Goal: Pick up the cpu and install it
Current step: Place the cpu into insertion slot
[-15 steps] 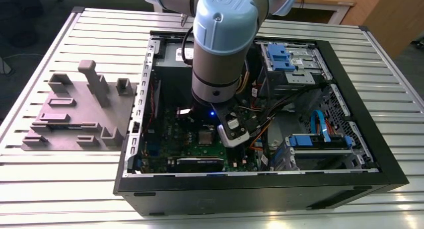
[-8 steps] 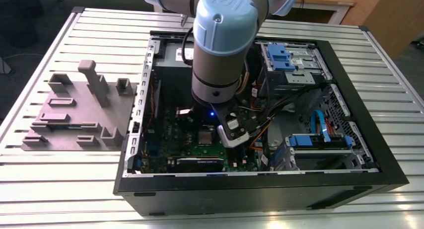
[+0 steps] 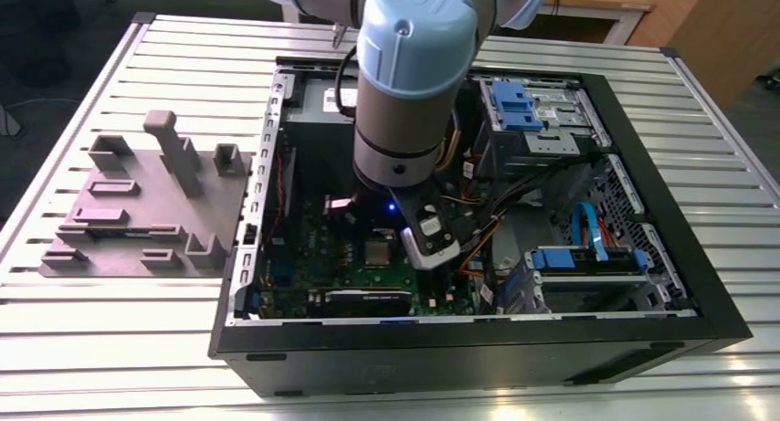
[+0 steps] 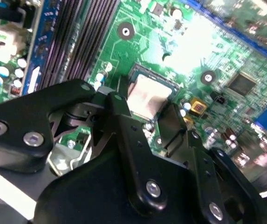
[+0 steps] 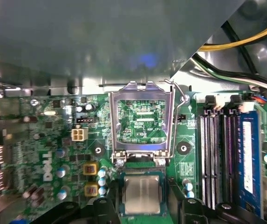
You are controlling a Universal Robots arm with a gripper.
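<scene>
A ribbed metal workbench [image 3: 110, 348] holds an open black computer case [image 3: 488, 348], with a grey moulded parts tray [image 3: 146, 211] lying at the exterior view's left of it. Inside the case, the cpu [image 5: 141, 195], a small square chip with a silvery top and thin pale rim, lies flat in its socket on the green motherboard [image 5: 54, 140]; it also shows in the second wrist view [image 4: 147, 97] and in the exterior view [image 3: 379, 251]. The socket's metal retention frame [image 5: 141, 116] stands swung up just beside it, with its wire lever raised. Long black memory slots [image 5: 217, 154] run close alongside. The gripper [image 4: 145, 123] hovers directly over the chip, its black fingers [image 4: 124, 126] spread apart on either side and holding nothing. The chip looks light, rigid and smooth, probably slippery on top and fragile underneath, so the safest hold is likely on its opposite side edges, kept level. The arm's pale blue and grey wrist [image 3: 408, 83] reaches down into the case.
</scene>
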